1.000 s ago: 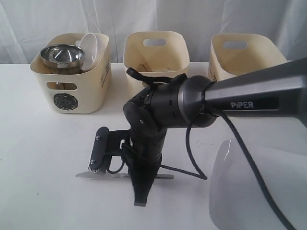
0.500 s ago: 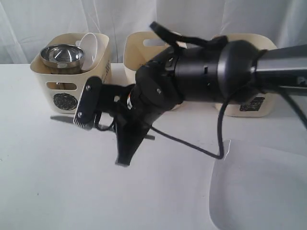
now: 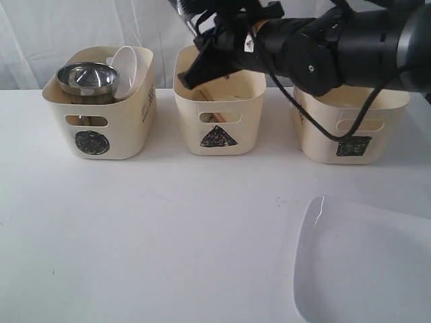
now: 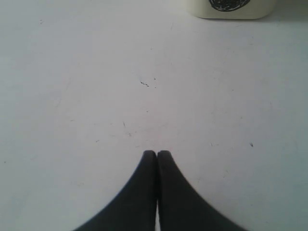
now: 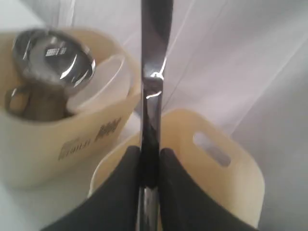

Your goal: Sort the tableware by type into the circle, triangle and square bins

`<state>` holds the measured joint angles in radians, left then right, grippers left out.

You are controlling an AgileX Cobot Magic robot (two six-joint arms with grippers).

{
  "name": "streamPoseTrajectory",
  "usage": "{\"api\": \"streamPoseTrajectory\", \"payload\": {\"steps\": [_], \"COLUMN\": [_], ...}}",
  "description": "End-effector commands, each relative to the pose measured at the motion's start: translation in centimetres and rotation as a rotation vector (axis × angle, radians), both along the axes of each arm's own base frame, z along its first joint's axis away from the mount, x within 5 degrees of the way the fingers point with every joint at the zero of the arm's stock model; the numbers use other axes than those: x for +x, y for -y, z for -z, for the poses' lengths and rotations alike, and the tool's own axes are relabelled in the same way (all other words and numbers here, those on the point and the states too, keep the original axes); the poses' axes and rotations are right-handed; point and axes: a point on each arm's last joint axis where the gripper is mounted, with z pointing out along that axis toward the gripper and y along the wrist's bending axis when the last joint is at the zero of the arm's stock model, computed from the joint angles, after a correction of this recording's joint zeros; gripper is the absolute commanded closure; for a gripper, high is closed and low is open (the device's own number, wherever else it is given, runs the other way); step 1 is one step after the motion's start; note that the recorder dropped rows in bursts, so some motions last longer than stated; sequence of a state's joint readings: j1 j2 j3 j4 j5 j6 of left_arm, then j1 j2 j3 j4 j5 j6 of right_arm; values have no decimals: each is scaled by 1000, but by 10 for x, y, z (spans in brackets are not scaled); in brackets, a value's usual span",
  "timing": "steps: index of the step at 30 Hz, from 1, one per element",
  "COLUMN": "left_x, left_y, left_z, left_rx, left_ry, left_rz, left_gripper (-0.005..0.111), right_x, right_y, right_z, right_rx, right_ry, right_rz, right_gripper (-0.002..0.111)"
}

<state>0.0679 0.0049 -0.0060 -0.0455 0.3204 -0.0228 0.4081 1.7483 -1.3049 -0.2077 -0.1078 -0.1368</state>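
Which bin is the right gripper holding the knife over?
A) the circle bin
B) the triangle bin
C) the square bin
B: the right gripper, shut on the knife, hangs over the middle tub, the triangle bin, with the circle bin just beside it.

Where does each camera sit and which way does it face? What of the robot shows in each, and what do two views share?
Exterior: before the table, facing circle bin, triangle bin, square bin; right arm reaches over the triangle bin.
Left wrist: above the table, looking down; left gripper shut, empty.
Right wrist: over the triangle bin, facing the curtain; right gripper holds the knife.
Shared: all three show the circle bin.
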Motion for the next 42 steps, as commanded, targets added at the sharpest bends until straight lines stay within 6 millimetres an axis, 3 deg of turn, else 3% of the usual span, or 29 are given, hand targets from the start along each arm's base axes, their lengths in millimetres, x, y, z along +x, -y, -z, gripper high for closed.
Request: {"api": "streamPoseTrajectory", "payload": {"steps": [1, 8, 11, 12, 16, 20, 23, 25, 27, 30, 32, 35, 37, 42], "left_x": [0, 0, 0, 0, 0, 0, 0, 0, 0, 0, 0, 0, 0, 0], "left_y": [0, 0, 0, 0, 0, 0, 0, 0, 0, 0, 0, 0, 0, 0], "left_z": [2, 2, 2, 2, 2, 2, 2, 2, 2, 2, 2, 2, 2, 2], "left_rx": [-7, -7, -7, -7, -7, -7, -7, -7, -7, -7, -7, -7, -7, -6], "left_ry": [-4, -4, -4, -4, -4, -4, -4, -4, -4, -2, -2, -2, -2, 0], "left_rz": [0, 0, 0, 0, 0, 0, 0, 0, 0, 0, 0, 0, 0, 0], "left_gripper": [107, 107, 107, 107, 107, 107, 107, 107, 107, 107, 107, 107, 107, 107], "right_x": [27, 78, 101, 108, 113, 109, 94, 62, 45, 10, -16, -76, -105, -137], "right_y": [20, 43, 41, 39, 38, 39, 42, 55, 67, 106, 131, 170, 198, 247], "right_z": [4, 51, 72, 78, 77, 59, 33, -6, -19, -29, -28, 6, 26, 62], "right_rx": [231, 327, 300, 277, 267, 297, 339, 219, 125, 36, 124, 213, 240, 411], "right_ry": [154, 219, 135, 72, 37, 35, -102, -268, -352, -533, -557, -689, -758, -916], "right_rz": [65, 204, 223, 228, 231, 237, 263, 280, 300, 401, 455, 578, 684, 934], "right_gripper": [108, 108, 107, 102, 72, 69, 71, 81, 86, 88, 88, 88, 89, 89]}}
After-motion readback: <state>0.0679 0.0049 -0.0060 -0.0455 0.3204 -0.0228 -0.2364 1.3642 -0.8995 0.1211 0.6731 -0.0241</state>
